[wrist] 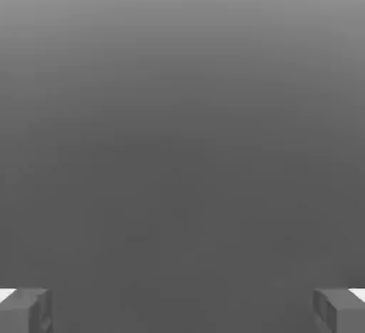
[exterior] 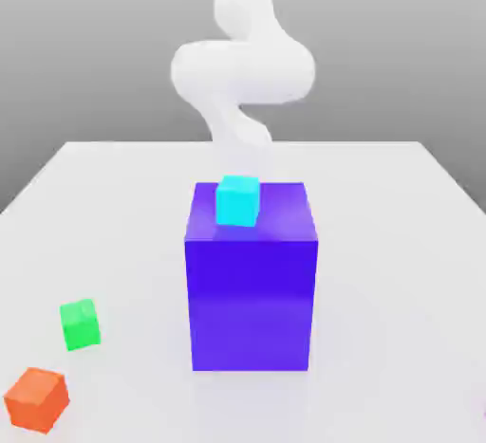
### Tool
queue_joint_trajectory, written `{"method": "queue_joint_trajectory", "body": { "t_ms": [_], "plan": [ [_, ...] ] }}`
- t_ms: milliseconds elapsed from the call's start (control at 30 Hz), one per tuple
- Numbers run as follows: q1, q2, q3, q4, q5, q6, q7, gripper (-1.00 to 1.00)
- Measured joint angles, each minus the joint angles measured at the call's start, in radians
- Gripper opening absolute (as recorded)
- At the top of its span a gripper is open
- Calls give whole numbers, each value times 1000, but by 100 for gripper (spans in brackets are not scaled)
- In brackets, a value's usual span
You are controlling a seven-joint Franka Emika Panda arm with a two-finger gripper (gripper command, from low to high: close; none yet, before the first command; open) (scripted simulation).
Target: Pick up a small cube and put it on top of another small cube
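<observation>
A white robot arm [exterior: 242,66] rises behind the middle of a pale table [exterior: 114,232] in the exterior view, its thick links curling down toward the back edge of a big blue-violet block [exterior: 251,289]. That block stands upright near the middle of the table. On its top face, toward the exterior view's left and a little back from the front edge, sits a small cyan cube [exterior: 236,200], resting flat on the block.

Two more small cubes lie on the table at the exterior view's left, well apart from the block: a green cube [exterior: 80,324], and nearer the front corner an orange cube [exterior: 37,399]. The two are close to each other but not touching.

At the exterior view's right edge, low down, a thin pinkish sliver [exterior: 483,413] shows; it may be the small magenta cube, but I cannot tell for sure.

In the hand view the jaws [wrist: 182,310] stand spread wide, the two grey fingertips [wrist: 25,310] set at opposite corners with nothing between them, over plain grey background.
</observation>
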Motion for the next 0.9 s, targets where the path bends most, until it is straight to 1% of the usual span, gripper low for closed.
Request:
{"method": "queue_joint_trajectory", "body": {
  "t_ms": [300,567,900],
  "plan": [
    [72,331,99,35,-48,78,-76,0],
    [145,622,186,66,-111,144,-126,0],
    [267,988,246,105,-200,226,-183,0]
  ]
}}
